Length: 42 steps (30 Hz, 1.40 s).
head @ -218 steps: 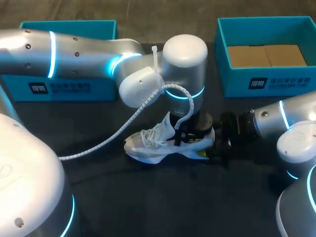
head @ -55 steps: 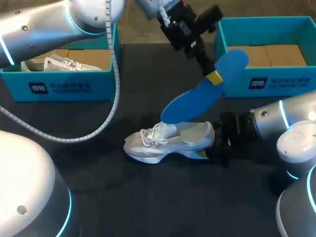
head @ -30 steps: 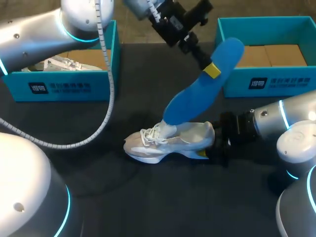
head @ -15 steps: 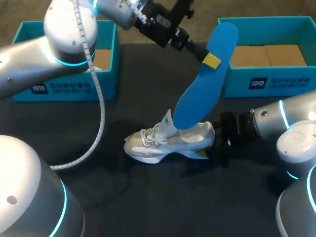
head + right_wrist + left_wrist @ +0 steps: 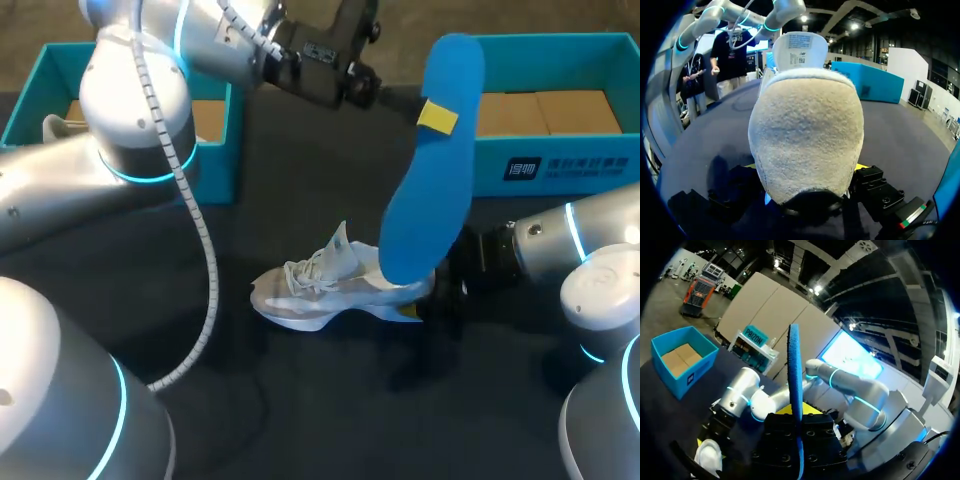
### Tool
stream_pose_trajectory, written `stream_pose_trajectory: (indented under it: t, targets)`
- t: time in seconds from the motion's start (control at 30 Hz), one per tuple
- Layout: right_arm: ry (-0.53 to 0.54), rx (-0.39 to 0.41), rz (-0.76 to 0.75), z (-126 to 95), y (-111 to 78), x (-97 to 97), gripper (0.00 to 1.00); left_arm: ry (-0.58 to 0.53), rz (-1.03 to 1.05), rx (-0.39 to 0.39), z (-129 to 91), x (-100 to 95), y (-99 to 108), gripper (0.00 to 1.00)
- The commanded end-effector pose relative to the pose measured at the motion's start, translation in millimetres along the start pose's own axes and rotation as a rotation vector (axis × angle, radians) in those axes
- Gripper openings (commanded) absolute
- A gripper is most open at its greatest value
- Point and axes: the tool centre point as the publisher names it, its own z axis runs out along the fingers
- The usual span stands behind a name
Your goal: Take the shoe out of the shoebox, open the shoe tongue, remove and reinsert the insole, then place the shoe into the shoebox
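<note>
Sneaker [image 5: 325, 290] out, tongue up, blue insole [image 5: 430, 180] pinched in left hand [image 5: 432, 115], right hand [image 5: 438, 297] clamping sneaker's heel; reinsert and boxing remain.

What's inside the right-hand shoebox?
Only a brown cardboard floor shows in the right shoebox. The raised blue insole covers its left end, so that part cannot be checked.

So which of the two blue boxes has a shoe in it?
The left box: a white shoe peeks out; the right box shows only cardboard.
</note>
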Motion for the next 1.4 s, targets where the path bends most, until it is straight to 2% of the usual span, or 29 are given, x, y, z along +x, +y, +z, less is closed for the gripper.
stream_pose_trajectory:
  t: [0.03, 0.17, 0.3, 0.6, 0.93, 1.4]
  targets:
    - [-0.002, 0.003, 0.000, 0.7, 0.2, 0.6, 0.00, 0.008, 0.004, 0.112, -2.8, 9.4, 9.5, 0.00]
    - [-0.002, 0.003, 0.000, 0.7, 0.2, 0.6, 0.00, 0.000, -0.008, 0.172, -5.8, 21.3, 15.5, 0.00]
    - [-0.002, 0.003, 0.000, 0.7, 0.2, 0.6, 0.00, -0.035, -0.002, 0.182, -6.5, 30.4, 25.1, 0.00]
    - [-0.002, 0.003, 0.000, 0.7, 0.2, 0.6, 0.00, -0.037, -0.016, 0.219, -5.2, 44.7, 40.6, 0.00]
    - [-0.002, 0.003, 0.000, 0.7, 0.2, 0.6, 0.00, 0.012, -0.073, 0.264, -2.9, 64.5, 47.4, 0.00]
    - [-0.002, 0.003, 0.000, 0.7, 0.2, 0.6, 0.00, 0.013, -0.122, 0.267, -1.7, 61.0, 57.0, 0.00]
